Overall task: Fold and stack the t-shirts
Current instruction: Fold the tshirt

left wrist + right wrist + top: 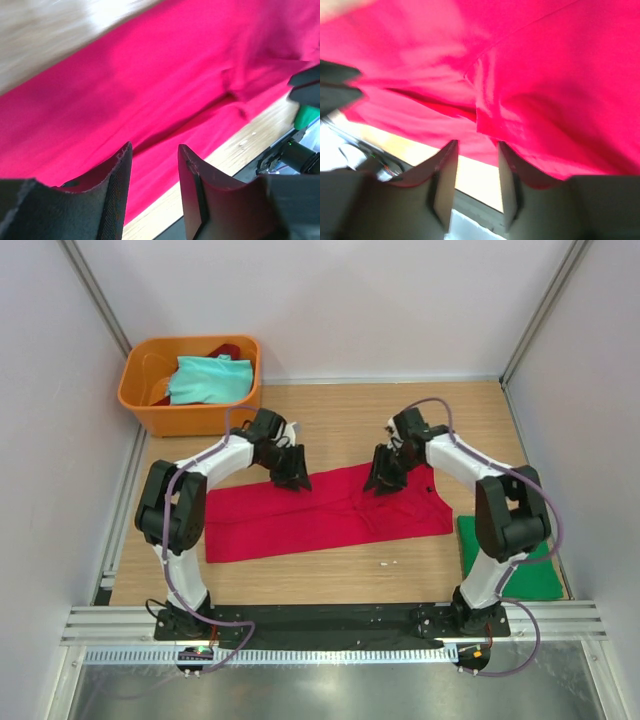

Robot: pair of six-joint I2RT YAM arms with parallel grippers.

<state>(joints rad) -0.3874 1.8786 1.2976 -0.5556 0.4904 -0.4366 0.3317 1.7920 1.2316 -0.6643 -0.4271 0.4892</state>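
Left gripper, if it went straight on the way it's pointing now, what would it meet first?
The red t-shirt. The left gripper points down at it with open jaws, nothing between them, so the cloth lying on the table likely comes first. How much gap remains is unclear.
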